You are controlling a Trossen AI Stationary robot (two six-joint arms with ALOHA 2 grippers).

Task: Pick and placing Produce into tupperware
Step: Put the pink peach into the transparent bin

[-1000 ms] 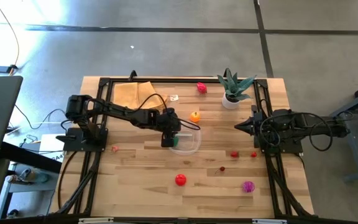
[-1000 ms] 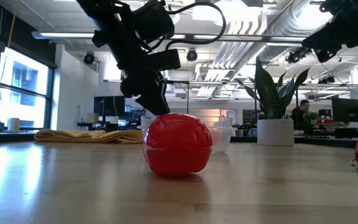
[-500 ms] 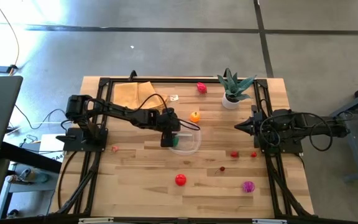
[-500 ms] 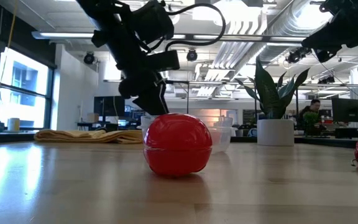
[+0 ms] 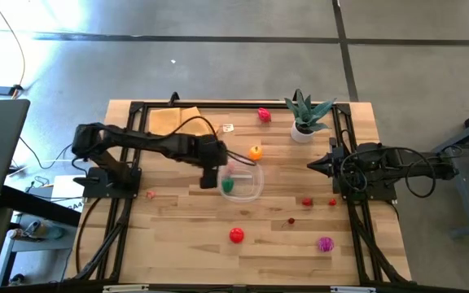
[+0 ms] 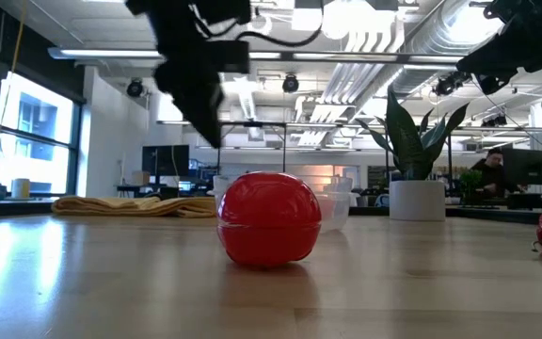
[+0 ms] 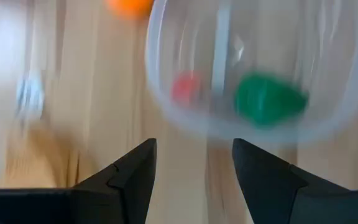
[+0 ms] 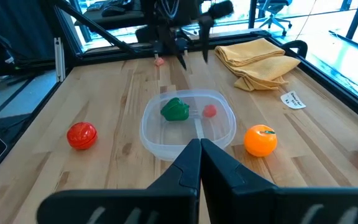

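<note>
The clear tupperware (image 5: 245,182) stands mid-table with a green produce piece (image 5: 228,185) and a small red one (image 8: 210,111) lying on its floor. My left gripper (image 5: 210,181) hangs open above the table, just off the tupperware's left rim, with nothing between its fingers (image 7: 194,162). The wrist view shows the tupperware (image 7: 253,68) and green piece (image 7: 269,99) ahead of it. An orange piece (image 5: 255,152) lies behind the tupperware. My right gripper (image 5: 312,166) waits shut at the right, raised.
Loose produce lies around: a red piece (image 5: 236,235) near the front, a magenta one (image 5: 325,243), small red ones (image 5: 307,201), and a red one (image 5: 264,115) at the back. A potted plant (image 5: 304,114) and a folded tan cloth (image 5: 173,122) sit at the far edge.
My left gripper has opened over the tupperware and let go of the small red piece, which stays lying inside. It has then risen and drawn back toward the table's left edge, tipping as it went.
</note>
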